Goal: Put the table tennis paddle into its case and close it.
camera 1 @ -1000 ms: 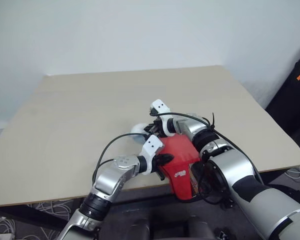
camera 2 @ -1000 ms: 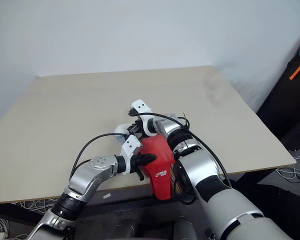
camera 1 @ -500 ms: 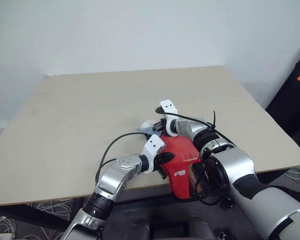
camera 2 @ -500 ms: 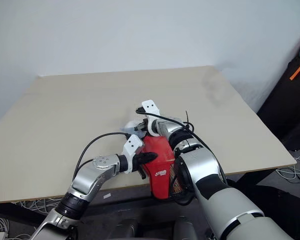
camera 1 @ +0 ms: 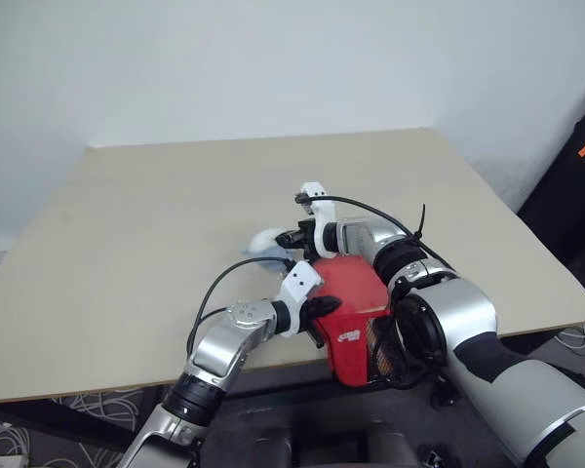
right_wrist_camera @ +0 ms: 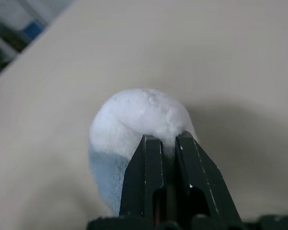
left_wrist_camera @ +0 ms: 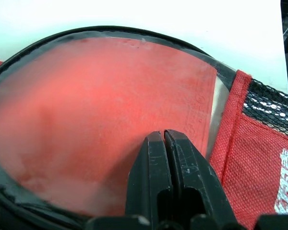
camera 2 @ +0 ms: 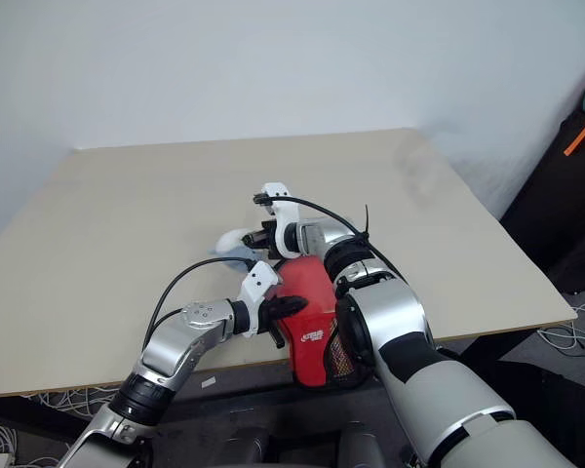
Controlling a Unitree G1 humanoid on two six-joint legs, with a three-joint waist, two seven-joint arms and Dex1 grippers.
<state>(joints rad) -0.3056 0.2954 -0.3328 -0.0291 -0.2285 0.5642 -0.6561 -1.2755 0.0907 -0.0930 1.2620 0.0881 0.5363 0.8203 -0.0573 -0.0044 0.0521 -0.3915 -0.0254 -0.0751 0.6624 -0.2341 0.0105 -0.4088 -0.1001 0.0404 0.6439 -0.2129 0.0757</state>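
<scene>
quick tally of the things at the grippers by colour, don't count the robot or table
red: 2 (case, paddle inside it)
white: 1 (lump)
total: 3

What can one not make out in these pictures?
1. Handle of the table tennis paddle: hidden inside the case, left wrist view.
2. The zip, open or closed: covered by both arms, eye views.
3. The white lump pinched by the right gripper: blurred, right wrist view; its kind is unclear.
</scene>
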